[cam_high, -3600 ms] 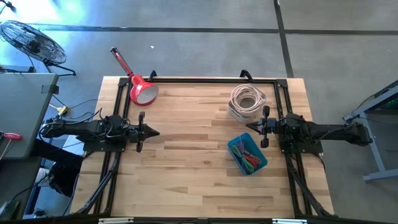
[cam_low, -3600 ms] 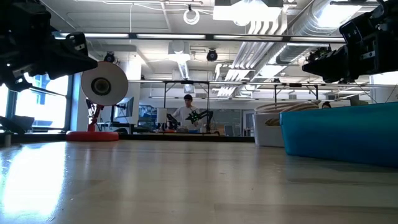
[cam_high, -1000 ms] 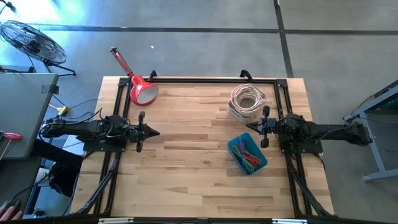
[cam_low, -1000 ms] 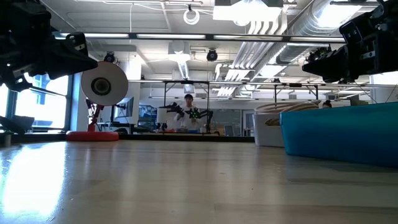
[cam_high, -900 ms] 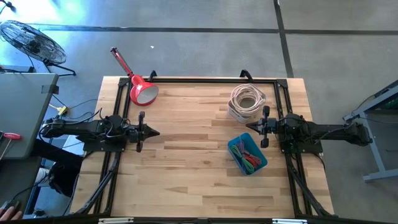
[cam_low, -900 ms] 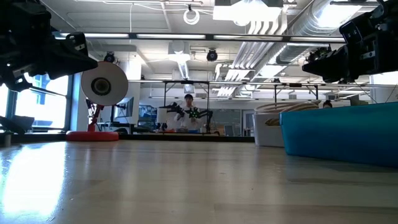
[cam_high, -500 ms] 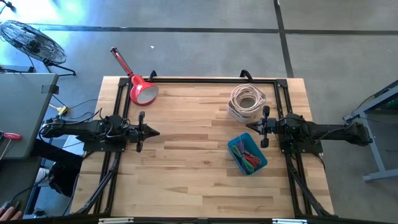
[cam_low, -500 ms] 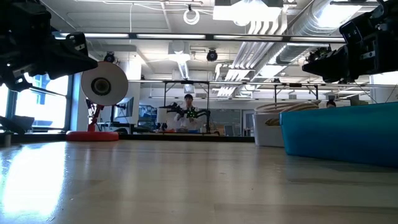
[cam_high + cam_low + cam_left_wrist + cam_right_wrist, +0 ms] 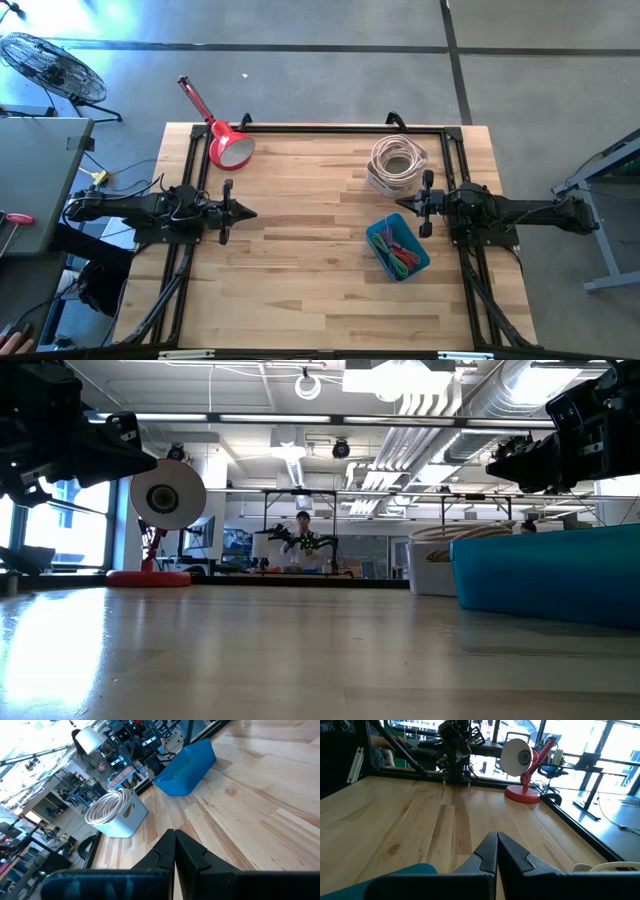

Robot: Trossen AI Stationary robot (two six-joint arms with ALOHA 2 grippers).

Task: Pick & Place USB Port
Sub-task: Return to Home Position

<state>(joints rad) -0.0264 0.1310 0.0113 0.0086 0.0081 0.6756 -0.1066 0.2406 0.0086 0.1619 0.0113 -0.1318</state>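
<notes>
Nothing on your bench (image 9: 300, 270) has shifted since a second ago, and both arms sit exactly where they were. Only the person (image 9: 303, 538) far behind it has moved a little. On the high view, your left gripper (image 9: 245, 212) waits at 9 o'clock and your right gripper (image 9: 400, 203) at 3 o'clock. The fingers (image 9: 162, 852) of each are pressed together with nothing between them. The coloured charger cables (image 9: 402, 256) lie in the blue bin (image 9: 374, 240) at 4 o'clock. The white cable (image 9: 398, 155) is coiled in the white bin (image 9: 375, 180) at 2 o'clock.
</notes>
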